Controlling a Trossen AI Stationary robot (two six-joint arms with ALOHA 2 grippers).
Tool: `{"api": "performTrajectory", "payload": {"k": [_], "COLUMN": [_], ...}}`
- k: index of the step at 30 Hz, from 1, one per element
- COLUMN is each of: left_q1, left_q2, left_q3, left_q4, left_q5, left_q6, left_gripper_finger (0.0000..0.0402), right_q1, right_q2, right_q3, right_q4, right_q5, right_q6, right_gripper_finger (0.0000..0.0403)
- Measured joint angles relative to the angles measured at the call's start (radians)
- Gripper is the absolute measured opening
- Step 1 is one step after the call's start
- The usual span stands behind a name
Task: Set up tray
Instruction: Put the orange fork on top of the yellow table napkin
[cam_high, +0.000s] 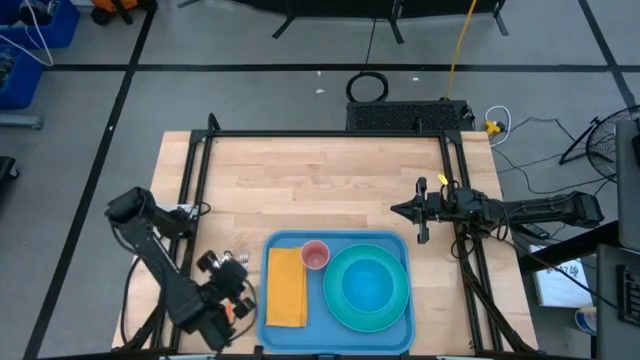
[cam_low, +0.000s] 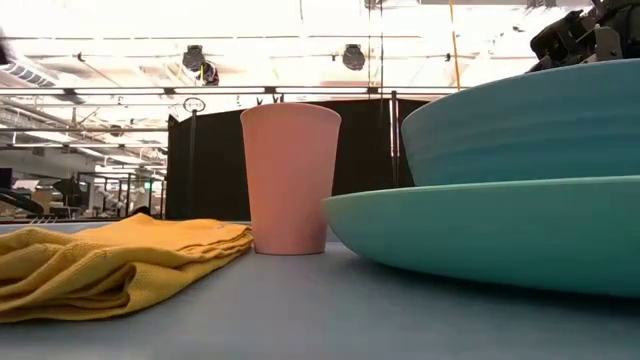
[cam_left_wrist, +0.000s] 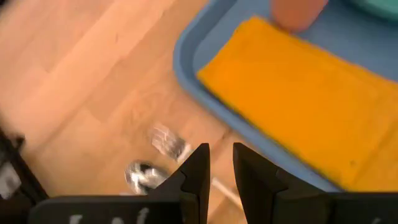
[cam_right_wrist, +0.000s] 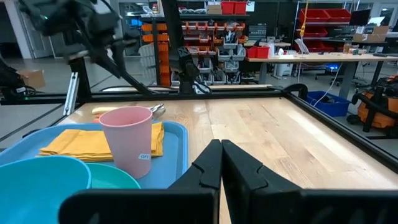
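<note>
the tray (cam_high: 268, 250) holds napkin (cam_high: 286, 288), cup (cam_high: 315, 255), bowl (cam_high: 366, 283); cutlery (cam_left_wrist: 155, 155) remains on the worktop (cam_high: 320, 180) under the slightly parted, empty left claw (cam_left_wrist: 217, 163); right claw (cam_right_wrist: 220, 155) closed, empty.

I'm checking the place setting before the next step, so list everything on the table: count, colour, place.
tray: one, blue, near edge of the table, centre.
napkin: one, yellow, folded, left part of the tray.
cup: one, pink, upright on the tray, between napkin and plate.
plate: one, turquoise, right part of the tray.
bowl: one, turquoise, on the plate.
cutlery: silver fork and spoon, on the wood left of the tray.
left gripper: dark, slightly parted, well above the cutlery.
right gripper: dark, shut, above the table beyond the tray's far side.
</note>
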Motion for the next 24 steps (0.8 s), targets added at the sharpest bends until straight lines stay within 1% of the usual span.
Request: {"api": "performTrajectory", "payload": {"k": [2, 5, 9, 12, 15, 18, 24], "left_q1": [-0.014, -0.010, 0.024, 0.059, 0.102, 0.143, 0.207], "left_q2": [-0.024, -0.040, -0.053, -0.051, -0.051, -0.051, -0.051], "left_q3": [-0.062, -0.161, -0.279, -0.331, -0.361, -0.364, -0.363], "left_q4": [0.042, 0.143, 0.294, 0.365, 0.407, 0.451, 0.487], "left_q5": [0.007, 0.015, 0.139, 0.221, 0.281, 0.332, 0.371], "left_q6": [-0.062, -0.105, -0.124, -0.179, -0.233, -0.242, -0.235], "left_gripper_finger": [0.0075, 0.0075, 0.0074, 0.0081, 0.0101, 0.0133, 0.0199], "right_q1": [0.000, 0.000, 0.000, 0.000, 0.000, 0.000, 0.000], "right_q2": [-0.008, -0.014, -0.014, -0.014, -0.014, -0.014, -0.014], "right_q3": [0.000, 0.000, 0.000, 0.000, 0.000, 0.000, 0.000], "right_q4": [0.000, -0.002, -0.002, -0.002, -0.001, -0.001, -0.001], "right_q5": [-0.009, -0.051, -0.053, -0.053, -0.053, -0.053, -0.052], "right_q6": [-0.009, -0.040, -0.046, -0.046, -0.044, -0.045, -0.044], "right_gripper_finger": [0.0000, 0.0000, 0.0000, 0.0000, 0.0000, 0.0000, 0.0000]}}
